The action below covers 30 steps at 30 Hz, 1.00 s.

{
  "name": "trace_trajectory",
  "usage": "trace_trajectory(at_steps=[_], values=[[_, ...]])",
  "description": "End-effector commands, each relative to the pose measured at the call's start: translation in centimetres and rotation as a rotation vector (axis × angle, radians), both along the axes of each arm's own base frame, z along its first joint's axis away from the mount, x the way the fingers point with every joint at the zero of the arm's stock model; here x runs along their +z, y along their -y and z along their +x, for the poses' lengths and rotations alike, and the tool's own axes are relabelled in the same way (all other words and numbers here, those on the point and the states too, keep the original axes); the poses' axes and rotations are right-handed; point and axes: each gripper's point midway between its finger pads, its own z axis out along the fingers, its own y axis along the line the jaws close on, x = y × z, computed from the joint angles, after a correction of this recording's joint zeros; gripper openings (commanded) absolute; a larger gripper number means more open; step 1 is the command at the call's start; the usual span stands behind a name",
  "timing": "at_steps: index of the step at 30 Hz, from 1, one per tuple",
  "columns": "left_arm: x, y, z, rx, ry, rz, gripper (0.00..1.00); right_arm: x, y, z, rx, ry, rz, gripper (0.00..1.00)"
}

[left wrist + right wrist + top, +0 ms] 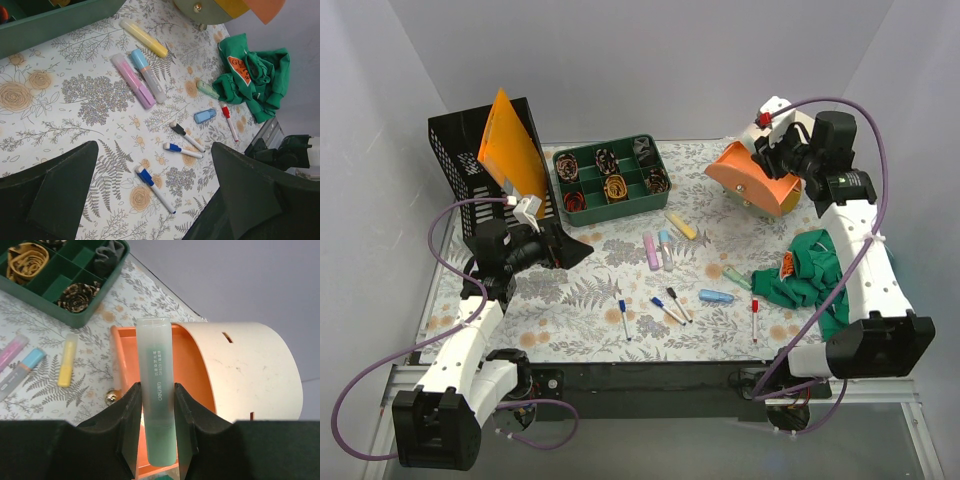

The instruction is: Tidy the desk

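Observation:
The desk [580, 290] has a pale fern-and-flower covering. My right gripper [157, 405] is shut on a pale green highlighter [156, 360] and holds it upright over the open orange pen case [192, 365] with a cream lid [250, 370]; in the top view the gripper [770, 158] hovers above the case [748, 182] at the back right. My left gripper [155, 165] is open and empty above the desk, over bare covering. In the top view it [563, 250] sits beside the black file holder [470, 165].
Yellow [681, 225], pink [651, 250] and blue [665, 248] highlighters, several markers [670, 306], a red marker [755, 320] and a small blue piece [716, 296] lie mid-desk. A green cloth [810, 275] lies right. A green compartment tray [610, 178] stands at the back. An orange folder [510, 150] stands in the holder.

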Motion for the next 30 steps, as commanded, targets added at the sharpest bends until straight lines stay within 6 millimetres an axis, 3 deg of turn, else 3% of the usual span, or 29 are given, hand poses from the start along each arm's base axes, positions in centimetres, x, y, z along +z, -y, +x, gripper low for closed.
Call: trace_trajectory(at_steps=[1,9,16,17,19,20,21,24,25,26,30], values=[[1.3,0.2,0.2,-0.016,0.038,-0.01,0.98,0.8,2.4,2.6,-0.085,0.037,0.017,0.25],[1.1,0.4,0.1,-0.029,0.011,-0.03,0.98,-2.1,3.4,4.0,-0.107,-0.031,0.001,0.6],[0.4,2.3,0.5,-0.03,-0.046,-0.043,0.98,0.0,3.8,2.3,-0.107,-0.002,0.075,0.64],[0.3,3.9,-0.2,-0.071,-0.05,-0.034,0.98,1.3,3.6,1.2,-0.094,0.029,0.092,0.64],[0.1,5.5,-0.2,-0.065,-0.077,-0.022,0.98,0.7,3.1,-0.2,-0.073,0.02,0.112,0.64],[-0.2,6.8,-0.3,-0.058,-0.082,-0.001,0.98,1.9,2.6,-1.8,-0.038,0.056,0.124,0.64],[-0.6,7.3,-0.2,-0.043,-0.106,0.011,0.98,0.7,2.4,-2.5,-0.029,0.04,0.132,0.64],[-2.0,9.2,0.8,0.034,-0.182,0.062,0.96,1.3,1.6,-5.2,0.024,0.089,0.152,0.64],[-1.6,9.7,1.6,0.073,-0.185,0.067,0.95,-0.1,1.5,-5.7,0.024,0.068,0.158,0.64],[-3.5,10.2,2.2,0.144,-0.247,0.102,0.94,0.1,1.5,-6.6,0.027,0.089,0.158,0.64],[-6.1,12.3,3.5,0.208,-0.331,0.202,0.87,-2.1,2.7,-6.5,-0.054,0.064,0.194,0.66]])
